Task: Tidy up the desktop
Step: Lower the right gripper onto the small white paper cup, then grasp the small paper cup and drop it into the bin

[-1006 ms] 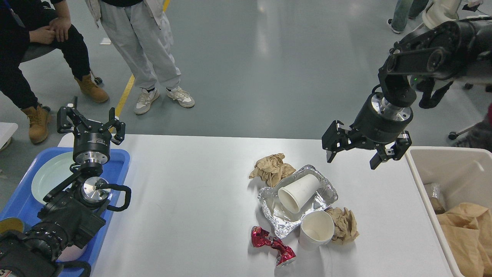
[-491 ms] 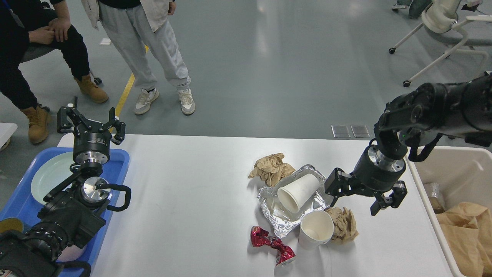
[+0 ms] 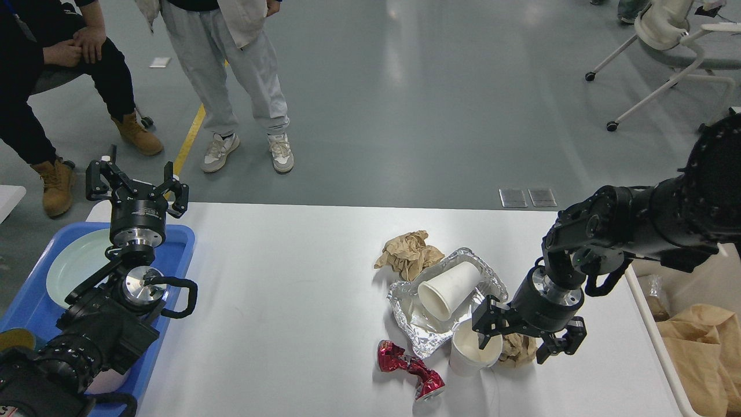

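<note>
The white desktop (image 3: 289, 289) carries a heap of trash right of centre: a foil tray (image 3: 408, 315) with a white paper cup (image 3: 448, 289) lying on its side in it, an upright white paper cup (image 3: 468, 353), a crumpled brown paper (image 3: 408, 253) behind, another crumpled brown paper (image 3: 515, 347) at the right, and a crushed red can (image 3: 411, 370) in front. My right gripper (image 3: 514, 346) is open, low over the right brown paper, beside the upright cup. My left gripper (image 3: 137, 185) is open and empty, held above the blue tray.
A blue tray (image 3: 179, 246) with a pale green plate (image 3: 75, 266) sits at the table's left end. A beige bin (image 3: 671, 370) with brown paper in it stands at the right edge. Two people are beyond the far left edge, and a white chair (image 3: 666, 35) is at the far right.
My right arm has come down and toward me, from above the table's far right to just over the right brown paper, still open. The left arm has not moved. The standing person shifted slightly.
</note>
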`<act>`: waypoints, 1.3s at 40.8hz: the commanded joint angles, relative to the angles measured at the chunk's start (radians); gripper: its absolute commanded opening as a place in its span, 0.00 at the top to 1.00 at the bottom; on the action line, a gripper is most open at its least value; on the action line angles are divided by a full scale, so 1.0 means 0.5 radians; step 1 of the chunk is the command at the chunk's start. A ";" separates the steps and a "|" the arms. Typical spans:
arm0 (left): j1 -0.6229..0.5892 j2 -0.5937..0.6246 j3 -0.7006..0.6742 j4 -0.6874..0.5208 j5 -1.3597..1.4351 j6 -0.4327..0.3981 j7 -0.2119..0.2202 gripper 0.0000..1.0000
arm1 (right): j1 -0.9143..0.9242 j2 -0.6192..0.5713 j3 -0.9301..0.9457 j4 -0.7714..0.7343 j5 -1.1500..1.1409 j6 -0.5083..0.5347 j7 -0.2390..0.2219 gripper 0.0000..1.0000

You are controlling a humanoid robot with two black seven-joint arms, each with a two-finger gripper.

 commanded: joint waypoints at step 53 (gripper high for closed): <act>0.000 0.000 0.000 0.000 0.000 0.000 0.000 0.04 | 0.477 -0.432 0.016 0.176 0.013 0.152 -0.031 1.00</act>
